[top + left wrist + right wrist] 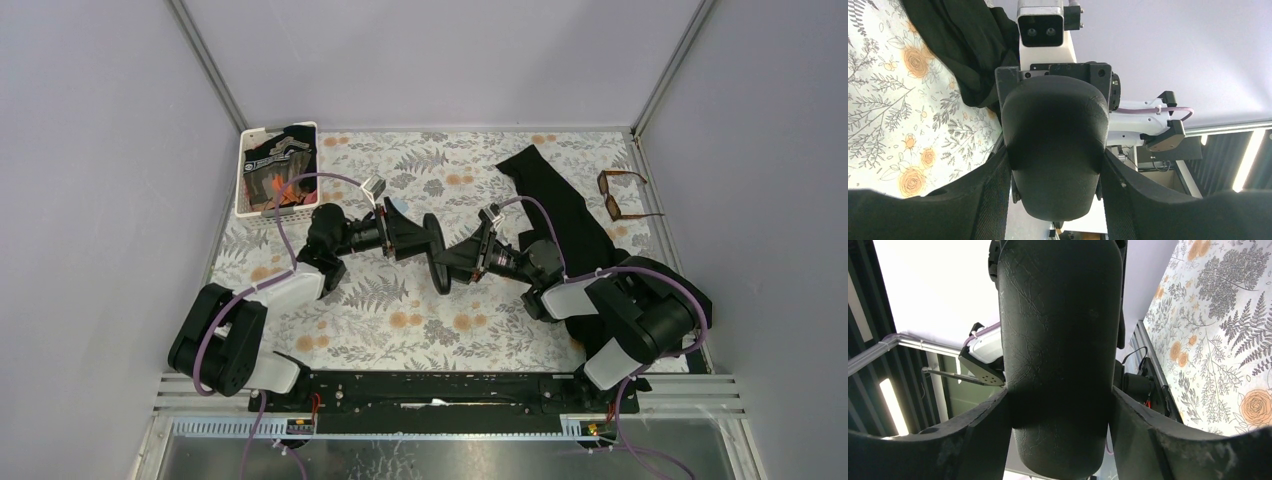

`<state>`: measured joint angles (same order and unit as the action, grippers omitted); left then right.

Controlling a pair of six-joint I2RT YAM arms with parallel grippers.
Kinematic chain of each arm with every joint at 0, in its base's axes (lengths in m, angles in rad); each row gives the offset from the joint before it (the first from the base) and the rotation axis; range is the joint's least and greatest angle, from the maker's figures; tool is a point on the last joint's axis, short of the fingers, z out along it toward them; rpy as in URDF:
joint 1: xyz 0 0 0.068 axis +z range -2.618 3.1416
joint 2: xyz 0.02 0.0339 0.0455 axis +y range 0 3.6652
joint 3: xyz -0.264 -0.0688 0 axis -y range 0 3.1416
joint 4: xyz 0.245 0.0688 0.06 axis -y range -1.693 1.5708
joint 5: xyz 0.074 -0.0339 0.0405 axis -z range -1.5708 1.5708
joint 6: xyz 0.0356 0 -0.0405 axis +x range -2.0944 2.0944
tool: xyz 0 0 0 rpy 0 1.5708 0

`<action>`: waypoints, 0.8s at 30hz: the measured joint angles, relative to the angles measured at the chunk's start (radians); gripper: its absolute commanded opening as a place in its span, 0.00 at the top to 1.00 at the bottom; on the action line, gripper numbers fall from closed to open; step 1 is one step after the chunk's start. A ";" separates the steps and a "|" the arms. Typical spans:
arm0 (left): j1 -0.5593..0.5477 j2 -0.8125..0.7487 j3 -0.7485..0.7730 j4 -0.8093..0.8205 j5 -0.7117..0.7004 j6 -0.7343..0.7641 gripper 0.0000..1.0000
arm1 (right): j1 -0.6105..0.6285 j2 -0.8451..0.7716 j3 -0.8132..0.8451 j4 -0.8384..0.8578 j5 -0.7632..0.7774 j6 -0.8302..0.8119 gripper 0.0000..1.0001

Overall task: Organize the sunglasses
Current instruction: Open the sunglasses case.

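The sunglasses lie on the floral table cover in the upper right of the top view, close to the right edge. They sit just right of a crumpled black cloth, apart from both arms, and neither gripper touches them. At the centre of that view the two arms meet end to end around a black oblong glasses case, which is held clear of the table cover. The left gripper grasps the case from the left. In the left wrist view its fingers press against both long sides of the case, which fills the middle of the frame. The right gripper takes the same case from the right. In the right wrist view its fingers lie at both flanks of the case, and the jaws are still closing on it. A white basket with dark contents stands in the upper left corner of the table, well apart from the sunglasses.
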<state>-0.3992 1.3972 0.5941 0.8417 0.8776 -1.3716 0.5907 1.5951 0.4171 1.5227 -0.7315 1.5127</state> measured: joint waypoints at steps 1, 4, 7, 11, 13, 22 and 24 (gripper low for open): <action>0.000 0.000 0.000 -0.009 -0.004 0.002 1.00 | 0.001 0.001 0.000 0.008 0.007 0.003 0.51; 0.002 -0.002 0.000 -0.017 -0.006 0.004 1.00 | 0.002 0.006 0.000 0.009 0.018 0.009 0.67; 0.011 -0.003 0.000 -0.029 -0.005 0.016 1.00 | 0.005 0.007 -0.007 0.015 0.034 0.020 0.78; 0.026 -0.009 0.000 -0.044 0.025 0.039 1.00 | 0.015 0.008 -0.021 0.022 0.066 0.037 0.87; 0.038 -0.009 0.000 -0.042 0.042 0.043 1.00 | 0.016 0.008 -0.029 0.027 0.089 0.057 0.89; 0.084 -0.035 -0.007 -0.027 0.103 0.084 1.00 | 0.016 -0.004 -0.047 0.036 0.175 0.153 0.92; 0.087 -0.039 -0.011 -0.020 0.108 0.087 1.00 | 0.016 -0.005 -0.047 0.035 0.182 0.170 0.93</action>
<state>-0.3122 1.3586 0.5827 0.8215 0.9852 -1.2850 0.6071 1.5902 0.3706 1.5578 -0.5499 1.6829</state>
